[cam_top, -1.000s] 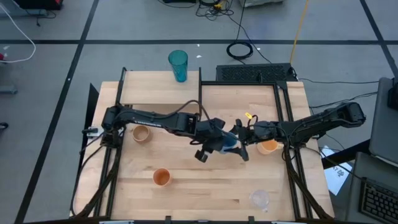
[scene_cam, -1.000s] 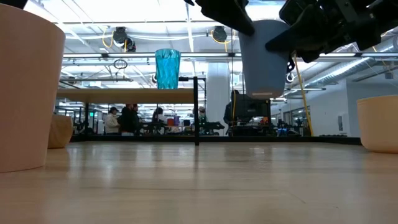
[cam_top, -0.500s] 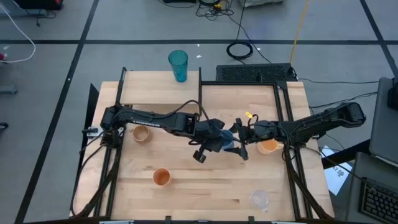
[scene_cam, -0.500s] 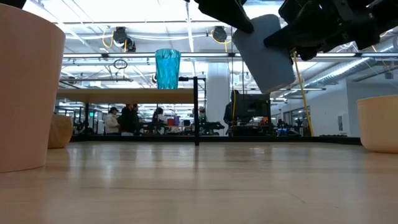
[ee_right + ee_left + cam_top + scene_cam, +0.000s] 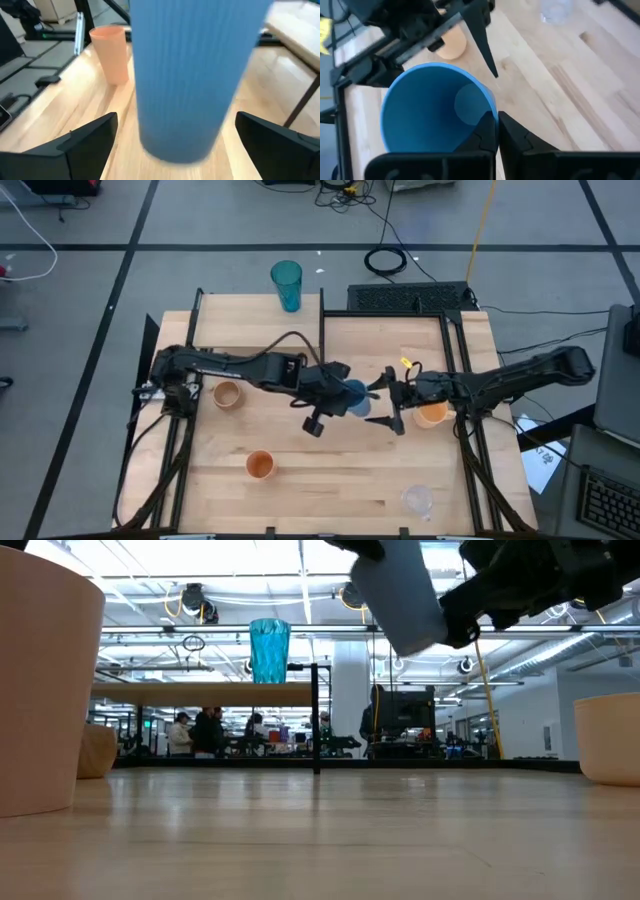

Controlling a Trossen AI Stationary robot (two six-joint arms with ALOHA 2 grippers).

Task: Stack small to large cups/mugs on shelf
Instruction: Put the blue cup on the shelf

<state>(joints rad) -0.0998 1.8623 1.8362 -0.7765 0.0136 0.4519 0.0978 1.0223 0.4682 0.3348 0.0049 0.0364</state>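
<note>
Mid-counter, the left end effector (image 5: 338, 397) was clamped on the rim of the shorter blue cup (image 5: 352, 396), its fingers (image 5: 487, 135) pinching the wall — one inside, one outside — while the cup hung tilted above the wood, clear of the surface in the low view. Just beside it, the right end effector (image 5: 390, 402) stood with its fingers (image 5: 87, 137) spread wide on either side of the blue cup without touching it, holding nothing. The counter (image 5: 340, 470) carried the other pieces: a tan handled mug (image 5: 227, 394) near the left arm's base, an orange cup (image 5: 260, 465) toward the near edge, a peach-orange mug (image 5: 432, 415) beneath the right arm, and a clear small cup (image 5: 417, 500) near the right front corner. The shelf (image 5: 250, 320) — a light-wood board with a thin black frame — sat at the far left of the counter, and the tall translucent teal tumbler (image 5: 286, 285) stood upright at its far edge, well apart from both arms. From the low view the tumbler showed on the raised board, with people (image 5: 200, 732) visible in the room behind it.
</note>
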